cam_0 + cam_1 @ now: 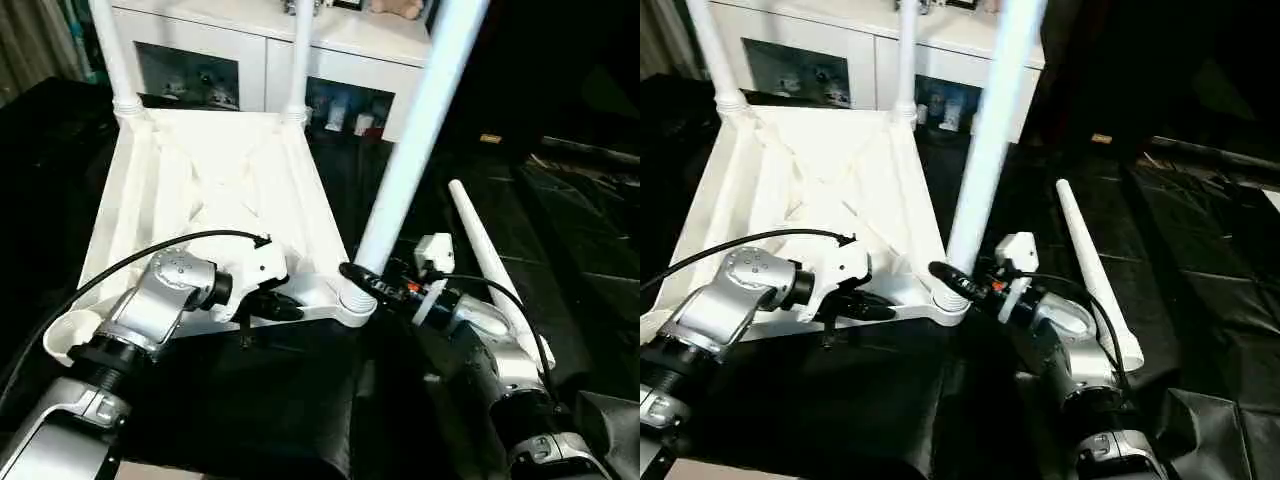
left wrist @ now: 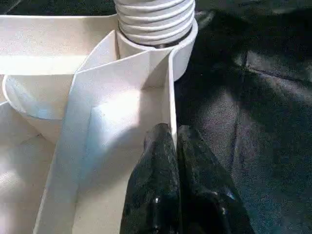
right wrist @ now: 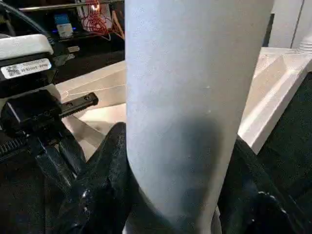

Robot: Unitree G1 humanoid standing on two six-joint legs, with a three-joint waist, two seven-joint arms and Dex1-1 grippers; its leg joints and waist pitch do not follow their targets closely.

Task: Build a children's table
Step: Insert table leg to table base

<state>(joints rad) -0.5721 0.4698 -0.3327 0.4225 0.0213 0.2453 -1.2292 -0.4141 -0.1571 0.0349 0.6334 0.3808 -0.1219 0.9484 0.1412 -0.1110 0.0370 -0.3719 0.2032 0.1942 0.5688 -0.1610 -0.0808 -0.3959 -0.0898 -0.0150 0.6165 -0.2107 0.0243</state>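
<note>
We are reaching both silver forearms forward and inward, so the two gripper tips are fairly close together near the middle of the head views. Our left gripper [image 1: 285, 305] is pointing toward the right gripper, its black fingers [image 2: 161, 195] closed on the table's thin rim, pinching it between them. A black cable is arching over the left wrist. Our right gripper [image 1: 362, 280] is pointing back toward the left one, its fingers standing about half apart and clasping the base of the upright leg [image 1: 420, 130] from both sides — one dark finger [image 3: 105, 185] showing on each flank of the tube.
</note>
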